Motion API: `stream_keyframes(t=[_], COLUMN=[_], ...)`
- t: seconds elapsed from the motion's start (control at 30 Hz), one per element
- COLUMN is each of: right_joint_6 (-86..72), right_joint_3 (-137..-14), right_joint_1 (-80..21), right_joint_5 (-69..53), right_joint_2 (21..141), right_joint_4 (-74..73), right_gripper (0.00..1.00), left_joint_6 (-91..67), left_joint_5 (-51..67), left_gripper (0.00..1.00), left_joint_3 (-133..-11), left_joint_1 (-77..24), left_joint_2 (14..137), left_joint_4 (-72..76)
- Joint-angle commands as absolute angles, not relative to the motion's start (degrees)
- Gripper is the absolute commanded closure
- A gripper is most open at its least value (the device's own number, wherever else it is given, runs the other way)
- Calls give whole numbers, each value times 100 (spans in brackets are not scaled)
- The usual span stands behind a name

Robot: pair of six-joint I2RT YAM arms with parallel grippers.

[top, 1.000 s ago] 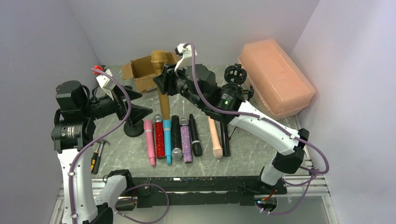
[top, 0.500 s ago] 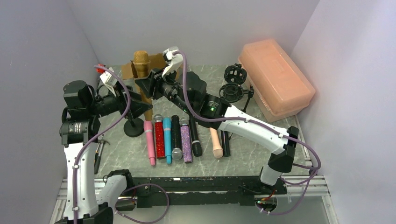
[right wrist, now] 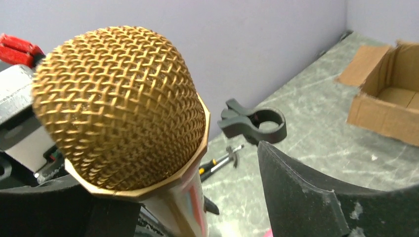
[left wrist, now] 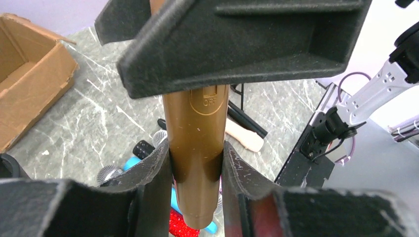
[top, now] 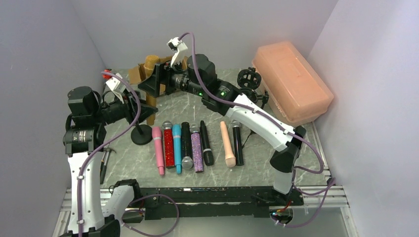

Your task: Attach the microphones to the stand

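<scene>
**Ana:** From above, where is the gold microphone (top: 151, 65)?

**Ben:** It stands upright over the back left of the surface (top: 259, 165), between the two arms. The left gripper (top: 140, 112) is at its lower body. The right gripper (top: 154, 84) stands around its upper body, just under the mesh head.

**Ana:** And the rest?

**Ben:** The other microphones (top: 186, 145) lie side by side on the surface in front of it. Pink is at the left end, and a peach one and a black one are at the right end. The round stand base (top: 142, 134) sits just beside the pink one's head.

**Ana:** What does the left wrist show?

**Ben:** The gold body runs down between the left jaws, and both press against its sides, so they are clamped on it. A switch marked OFF shows just above them. One finger (left wrist: 247, 44) of the right gripper crosses overhead. A cardboard box (left wrist: 29, 74) sits to the left.

**Ana:** And the right wrist?

**Ben:** The gold mesh head fills the left half. The right jaws stand wide apart and grip nothing. One finger (right wrist: 306, 197) is clear of the microphone, with a gap between. The other is low at the left, and I cannot tell whether it touches. A black clip (right wrist: 254, 123) stands behind, apart from the head.
</scene>
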State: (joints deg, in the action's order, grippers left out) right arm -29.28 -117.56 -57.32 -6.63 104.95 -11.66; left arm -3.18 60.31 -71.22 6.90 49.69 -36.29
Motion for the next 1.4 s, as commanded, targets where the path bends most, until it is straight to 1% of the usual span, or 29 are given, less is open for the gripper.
stream_keyframes(t=[0.0,0.07,0.13,0.23,0.3,0.33,0.37,0.43,0.47,0.5,0.6,0.73,0.83,1.0,1.1,1.27,1.37], right_joint_6=[-3009,-2974,-2950,-2851,-2752,-2694,-2619,-2427,-2262,-2122,-1767,-1528,-1527,-1564,-1554,-1738,-1788], right_joint_3=[-12002,-11747,-11632,-11858,-12008,-12086,-12164,-12386,-12515,-12679,-13071,-13434,-13600,-13521,-13431,-13773,-13691], right_joint_1=[-5605,-5599,-5605,-5604,-5593,-5598,-5601,-5594,-5594,-5588,-5582,-5492,-5381,-5327,-5322,-5190,-5137], right_joint_5=[-1744,-1770,-1722,-1675,-1644,-1580,-1518,-1303,-1199,-1062,-691,-384,-320,-313,-385,-697,-766], right_joint_2=[10545,10394,10292,10346,10385,10402,10420,10500,10555,10630,10831,11090,11294,11368,11362,11589,11611], right_joint_4=[-2118,-1995,-1889,-2012,-2081,-2103,-2127,-2222,-2304,-2402,-2547,-2356,-2062,-1738,-1592,-1586,-1279], right_gripper=[22,27,37,55,70,76,81,89,90,91,94,95,95,95,95,91,91], left_joint_6=[256,298,322,428,619,737,886,1401,1713,2076,2915,3643,4435,4981,5819,6478,6581], left_joint_5=[6135,6134,6136,5957,5882,5840,5784,5465,5228,4983,4455,5142,5296,5416,5636,6213,6431], left_gripper=[97,97,96,96,93,84,63,17,3,1,1,0,1,0,1,1,4], left_joint_3=[-7329,-7336,-7344,-7413,-7500,-7551,-7610,-7831,-7984,-8140,-8304,-8549,-8750,-8443,-8354,-8664,-8877], left_joint_1=[668,668,668,668,668,668,668,668,668,675,999,1987,2417,2904,3029,3280,3328], left_joint_2=[4852,4852,4867,4920,4991,5048,5090,5208,5292,5378,5578,6052,6532,6753,6825,7283,7593], left_joint_4=[-3630,-3639,-3660,-3808,-4021,-4162,-4306,-4710,-4947,-5159,-5369,-5545,-6052,-5955,-6318,-6866,-7019])
